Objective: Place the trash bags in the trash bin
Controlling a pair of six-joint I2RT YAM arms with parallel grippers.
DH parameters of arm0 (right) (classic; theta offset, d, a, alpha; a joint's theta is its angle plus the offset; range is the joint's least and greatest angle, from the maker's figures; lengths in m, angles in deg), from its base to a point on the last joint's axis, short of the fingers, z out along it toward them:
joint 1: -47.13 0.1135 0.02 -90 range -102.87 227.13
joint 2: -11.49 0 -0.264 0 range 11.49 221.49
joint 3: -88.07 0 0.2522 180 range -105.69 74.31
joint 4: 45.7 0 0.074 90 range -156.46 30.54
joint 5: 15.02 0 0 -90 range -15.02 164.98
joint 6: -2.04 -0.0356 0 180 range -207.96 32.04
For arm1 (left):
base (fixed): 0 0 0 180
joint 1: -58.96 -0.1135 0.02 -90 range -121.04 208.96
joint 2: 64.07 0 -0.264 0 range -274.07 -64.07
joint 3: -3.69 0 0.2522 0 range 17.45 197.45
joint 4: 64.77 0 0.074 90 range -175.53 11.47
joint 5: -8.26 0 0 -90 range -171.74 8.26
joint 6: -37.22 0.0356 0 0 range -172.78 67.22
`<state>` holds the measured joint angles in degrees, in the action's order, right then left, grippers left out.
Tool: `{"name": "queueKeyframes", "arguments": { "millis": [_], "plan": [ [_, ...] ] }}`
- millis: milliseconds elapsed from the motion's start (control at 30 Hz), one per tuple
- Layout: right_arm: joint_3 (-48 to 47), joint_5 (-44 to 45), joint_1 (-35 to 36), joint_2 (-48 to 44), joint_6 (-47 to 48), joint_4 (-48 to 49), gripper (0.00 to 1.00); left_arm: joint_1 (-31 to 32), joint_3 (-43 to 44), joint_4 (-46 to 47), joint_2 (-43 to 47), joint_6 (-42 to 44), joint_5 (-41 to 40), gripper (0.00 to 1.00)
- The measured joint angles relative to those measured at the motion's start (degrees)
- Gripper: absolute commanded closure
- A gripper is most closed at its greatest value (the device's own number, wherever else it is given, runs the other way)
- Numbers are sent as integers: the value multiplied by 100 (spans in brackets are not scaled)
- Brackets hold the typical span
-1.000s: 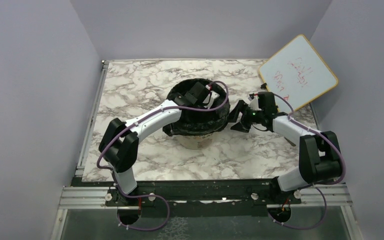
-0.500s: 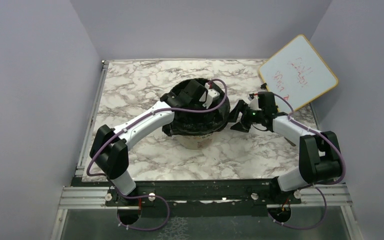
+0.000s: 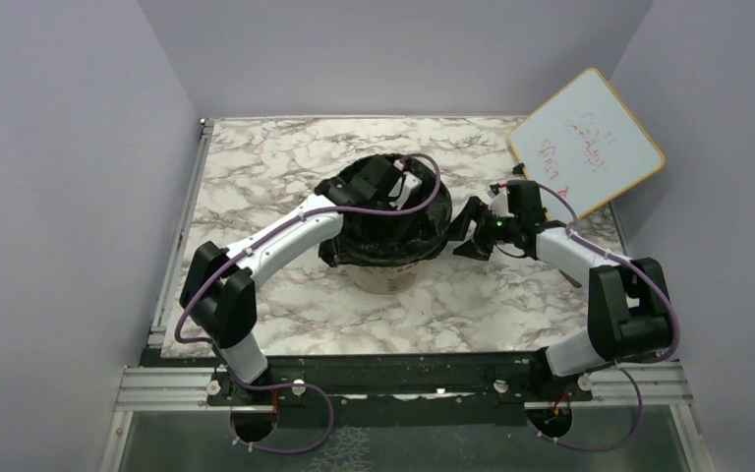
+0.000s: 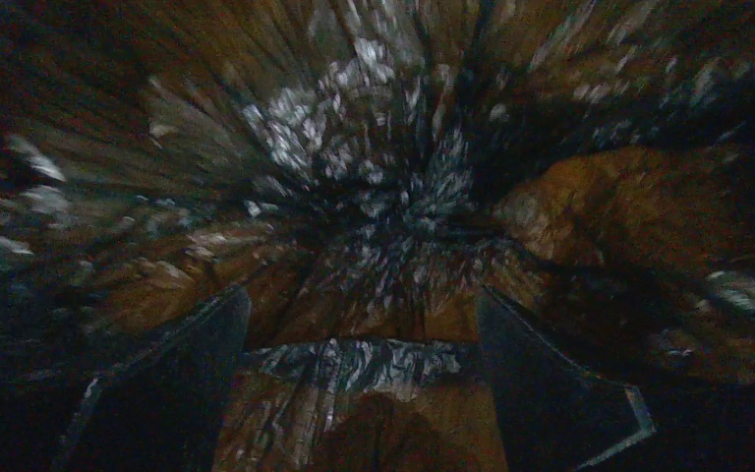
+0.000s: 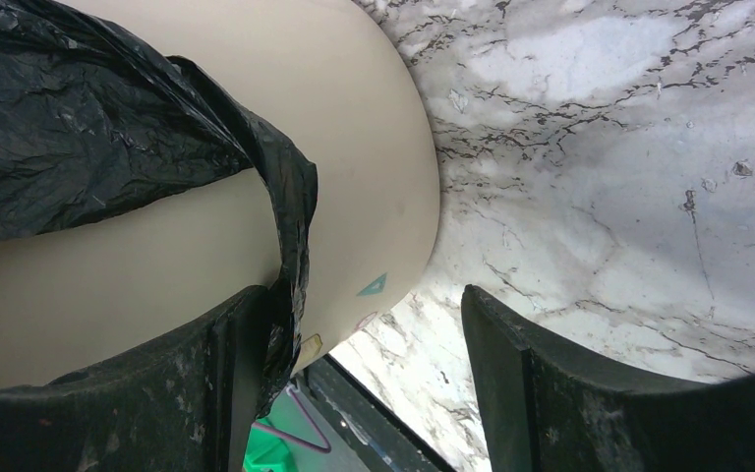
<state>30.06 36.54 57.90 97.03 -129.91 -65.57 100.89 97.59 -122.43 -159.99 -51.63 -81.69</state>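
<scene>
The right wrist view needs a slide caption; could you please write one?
Open right tool beside the beige trash bin, a black trash bag draped down its wall, on a marble table.

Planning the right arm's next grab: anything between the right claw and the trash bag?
Nothing visible. The open right claw faces the trash bin's side, where the trash bag's draped edge hangs right beside it.

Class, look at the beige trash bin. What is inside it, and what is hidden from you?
The black trash bag lines the trash bin and drapes over its rim. The left gripper reaches down inside, jaws open. The bag covers the bin's floor and inner wall.
</scene>
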Motion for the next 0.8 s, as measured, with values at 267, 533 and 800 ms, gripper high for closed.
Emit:
{"name": "queueKeyframes", "arguments": {
  "millis": [267, 533, 800],
  "plan": [
    [0, 0, 0, 0, 0, 0, 25, -24, 804, 39, 437, -2, -151, 13],
    [0, 0, 0, 0, -2, 0, 24, -35, 476, 122, 855, 92, 800, 19],
    [0, -4, 0, 0, 0, 0, 24, -31, -192, 258, 181, 166, 1213, 26]
  ]
}}
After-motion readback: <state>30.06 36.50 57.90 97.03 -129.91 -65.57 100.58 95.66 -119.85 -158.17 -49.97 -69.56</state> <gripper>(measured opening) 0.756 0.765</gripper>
